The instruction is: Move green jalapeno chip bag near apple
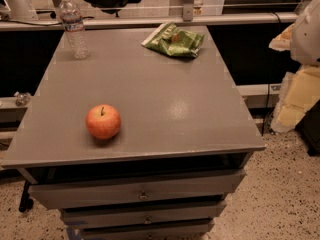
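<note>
Your pincer is partly in the camera view, and it is released. Its white rounded shell (pixel 307 31) and pale fingers show at the right edge, off the surface (pixel 160 94). The green jalapeno chip bag (pixel 175 41) lies crumpled at the far right corner. The apple (pixel 103 121) sits stem-up near the front left, well apart from it. A water bottle (pixel 74 26) stands far left.

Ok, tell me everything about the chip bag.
The chip bag is a crinkled, glossy green foil pouch with a white edge strip on its left and a small red-orange mark. It lies flat at the table's far right corner, touching only the tabletop, far from the apple. The gripper is partly in view.
</note>
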